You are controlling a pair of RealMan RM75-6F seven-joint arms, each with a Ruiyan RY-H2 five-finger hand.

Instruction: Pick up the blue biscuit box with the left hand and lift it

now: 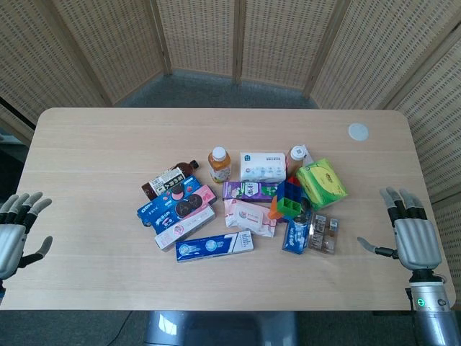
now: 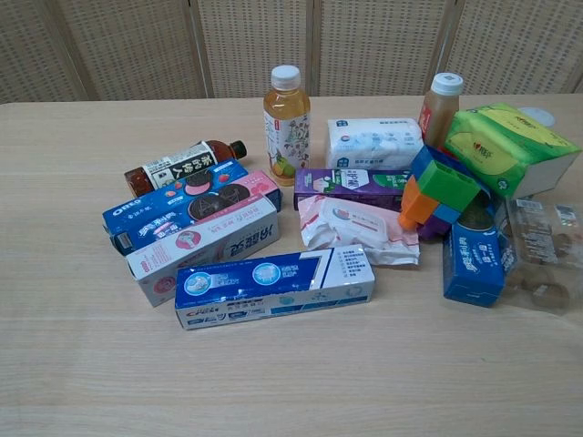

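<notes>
The blue biscuit box (image 1: 164, 202) lies flat at the left of a cluster of goods in the middle of the table, between a dark drink bottle (image 1: 168, 178) behind it and a pink box (image 1: 185, 226) in front. The chest view shows the blue biscuit box (image 2: 173, 208) with cookie pictures on its top face. My left hand (image 1: 16, 231) hovers at the table's left edge, far left of the box, fingers spread and holding nothing. My right hand (image 1: 412, 234) is at the right edge, fingers apart and empty. Neither hand shows in the chest view.
A blue-and-white toothpaste box (image 1: 214, 246) lies nearest the front. An orange juice bottle (image 2: 286, 123), tissue pack (image 2: 373, 142), purple carton (image 2: 351, 187), wipes pack (image 2: 360, 228), green tissue pack (image 2: 506, 146), coloured blocks (image 2: 437, 187) and a small blue box (image 2: 474, 264) fill the right side.
</notes>
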